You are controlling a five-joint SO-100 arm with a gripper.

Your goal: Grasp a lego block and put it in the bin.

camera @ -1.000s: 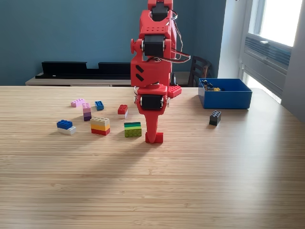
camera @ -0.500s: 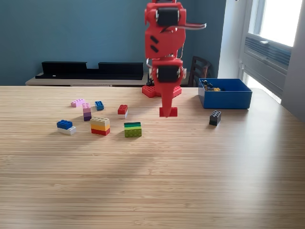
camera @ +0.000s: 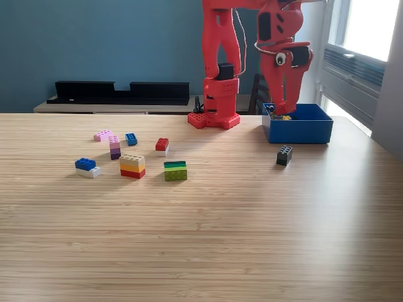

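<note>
Fingers (camera: 280,112) of glossy red plastic, grip state unclear, tips at about rim height over the shallow rectangular blue bin (camera: 302,130).

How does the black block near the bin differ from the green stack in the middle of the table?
The black block is one dark colour; the green stack shows dark green over lime layers. The black block sits close to the bin, on the exterior view's right; the green stack lies well to its left, nearer the other blocks. Both rest on the table, ungripped.
</note>
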